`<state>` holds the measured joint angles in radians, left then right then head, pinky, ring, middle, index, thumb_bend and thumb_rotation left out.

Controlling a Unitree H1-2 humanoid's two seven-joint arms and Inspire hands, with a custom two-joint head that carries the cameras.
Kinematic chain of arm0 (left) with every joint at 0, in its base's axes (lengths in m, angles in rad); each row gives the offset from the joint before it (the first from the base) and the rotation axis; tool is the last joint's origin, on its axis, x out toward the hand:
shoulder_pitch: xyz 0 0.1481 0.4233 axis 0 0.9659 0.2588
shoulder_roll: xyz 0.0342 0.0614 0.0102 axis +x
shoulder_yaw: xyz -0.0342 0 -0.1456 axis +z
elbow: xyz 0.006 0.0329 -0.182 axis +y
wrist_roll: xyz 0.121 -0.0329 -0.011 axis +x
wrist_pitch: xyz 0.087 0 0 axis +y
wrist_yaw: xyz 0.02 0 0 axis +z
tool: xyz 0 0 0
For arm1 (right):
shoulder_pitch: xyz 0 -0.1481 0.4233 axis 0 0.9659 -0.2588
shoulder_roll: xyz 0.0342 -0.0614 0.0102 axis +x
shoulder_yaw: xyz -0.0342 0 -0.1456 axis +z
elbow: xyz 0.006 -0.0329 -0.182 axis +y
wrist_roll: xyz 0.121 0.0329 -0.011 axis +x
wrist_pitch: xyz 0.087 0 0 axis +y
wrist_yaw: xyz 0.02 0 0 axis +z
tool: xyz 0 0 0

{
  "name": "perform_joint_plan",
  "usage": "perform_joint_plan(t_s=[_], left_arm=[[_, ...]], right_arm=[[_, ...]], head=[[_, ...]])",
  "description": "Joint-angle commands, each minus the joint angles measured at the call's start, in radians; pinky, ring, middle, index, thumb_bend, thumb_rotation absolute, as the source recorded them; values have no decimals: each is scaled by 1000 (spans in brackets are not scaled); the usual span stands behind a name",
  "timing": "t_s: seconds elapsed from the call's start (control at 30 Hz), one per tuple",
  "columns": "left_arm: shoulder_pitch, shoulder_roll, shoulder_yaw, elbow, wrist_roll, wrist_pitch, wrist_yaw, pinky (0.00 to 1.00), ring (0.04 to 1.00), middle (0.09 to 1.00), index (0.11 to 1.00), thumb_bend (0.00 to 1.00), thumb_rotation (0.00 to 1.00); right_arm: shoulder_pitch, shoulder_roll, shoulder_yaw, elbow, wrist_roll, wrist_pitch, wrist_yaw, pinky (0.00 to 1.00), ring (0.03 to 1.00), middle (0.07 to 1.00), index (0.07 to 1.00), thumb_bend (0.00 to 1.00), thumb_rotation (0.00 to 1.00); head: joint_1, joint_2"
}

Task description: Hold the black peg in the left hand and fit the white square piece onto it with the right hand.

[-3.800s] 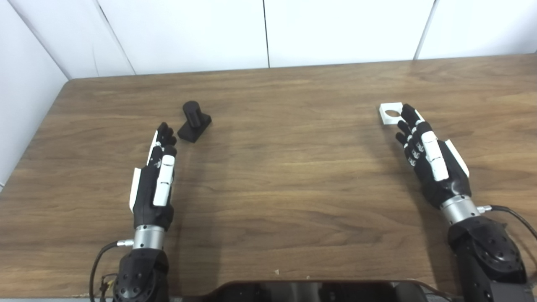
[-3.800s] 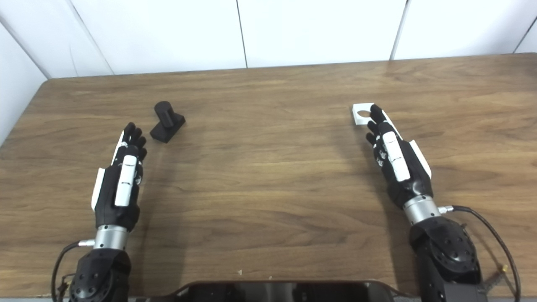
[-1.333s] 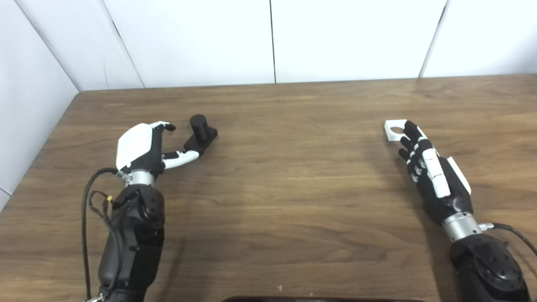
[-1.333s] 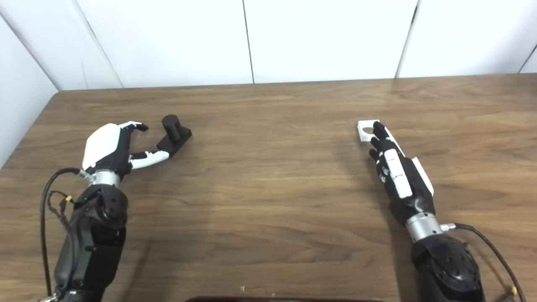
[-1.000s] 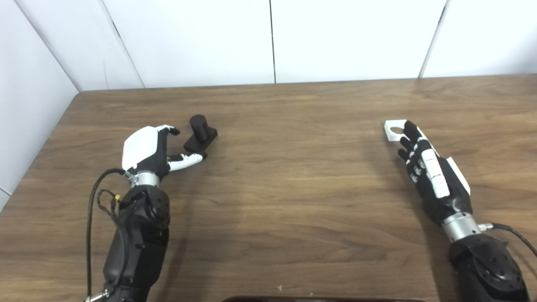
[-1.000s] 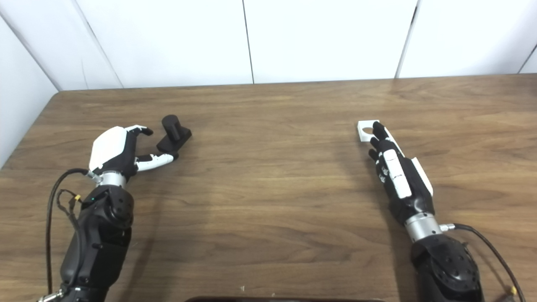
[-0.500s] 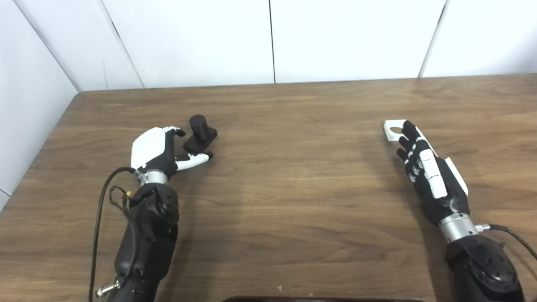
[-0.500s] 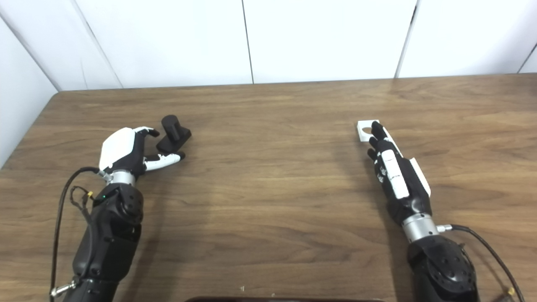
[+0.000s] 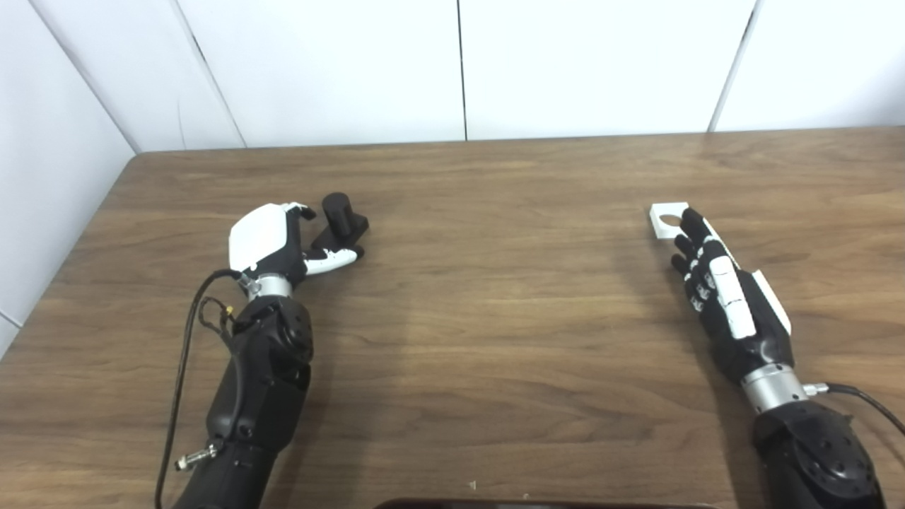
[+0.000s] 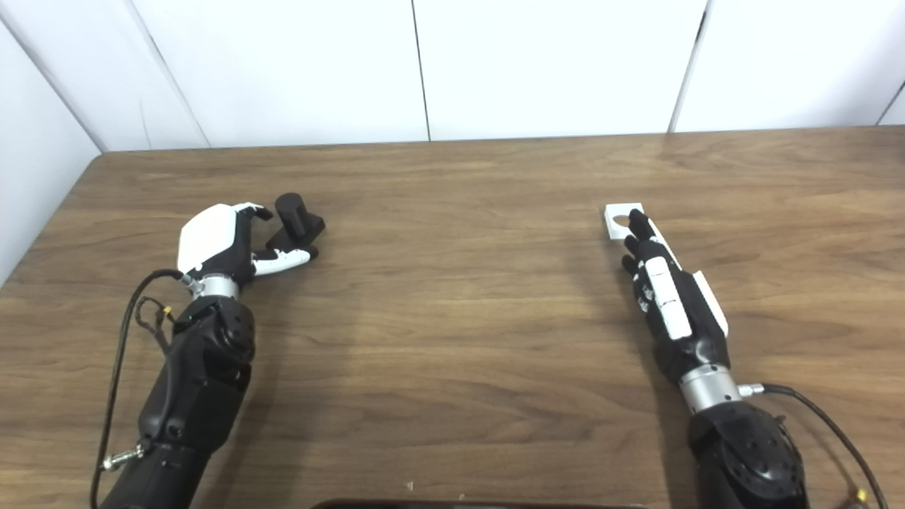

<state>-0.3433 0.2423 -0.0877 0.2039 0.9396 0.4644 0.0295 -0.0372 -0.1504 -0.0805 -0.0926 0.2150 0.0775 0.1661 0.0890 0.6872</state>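
Note:
The black peg [image 9: 339, 221], a short cylinder on a square base, stands upright on the wooden table at the left. My left hand [image 9: 272, 242] is right beside it, fingers curled beside its far left side and thumb stretched along the base's front edge; it is open and does not grip the peg. The white square piece [image 9: 667, 218] with a round hole lies flat on the table at the right. My right hand [image 9: 721, 293] is held open above the table, fingers straight, fingertips partly covering the piece in view.
The wooden table [image 9: 495, 297] runs back to a white panelled wall [image 9: 459, 63], with its left edge near another white wall. A dark object's edge [image 9: 537, 503] shows at the bottom centre. Cables trail from both forearms.
My left hand has come down, turned sideways and moved forward and right until its fingers and thumb flank the peg. The right hand has barely moved. Since the oldest frames the camera has shifted.

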Motion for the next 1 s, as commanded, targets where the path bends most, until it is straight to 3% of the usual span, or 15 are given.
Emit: perform_joint_plan(t_s=[0.0, 0.37, 0.4, 0.47, 0.97], left_arm=[[-42, 25, -7, 11, -7, -7, 38, 878, 930, 869, 686, 842, 396], [-29, 35, -25, 12, -49, -27, 109, 841, 901, 815, 535, 780, 218], [-28, 33, -23, 10, -58, -31, 116, 842, 900, 811, 512, 655, 148], [-25, 31, -20, 8, -74, -35, 128, 844, 902, 806, 491, 551, 89], [-7, 32, -22, 3, -142, -58, 172, 803, 907, 793, 481, 524, 61]], right_arm=[[-26, -7, -7, -34, 15, -40, 11, 1000, 1000, 1000, 971, 498, 877], [-29, -10, -10, -40, 26, -29, 12, 1000, 1000, 1000, 972, 520, 858], [-29, -11, -10, -40, 27, -29, 12, 1000, 1000, 1000, 973, 521, 860], [-30, -12, -9, -42, 25, -26, 11, 1000, 1000, 1000, 973, 524, 863], [-43, -23, -12, -37, 40, -24, 18, 1000, 1000, 1000, 983, 560, 881]], head=[[0, 0], [5, 6], [6, 7], [6, 7], [11, 15]])
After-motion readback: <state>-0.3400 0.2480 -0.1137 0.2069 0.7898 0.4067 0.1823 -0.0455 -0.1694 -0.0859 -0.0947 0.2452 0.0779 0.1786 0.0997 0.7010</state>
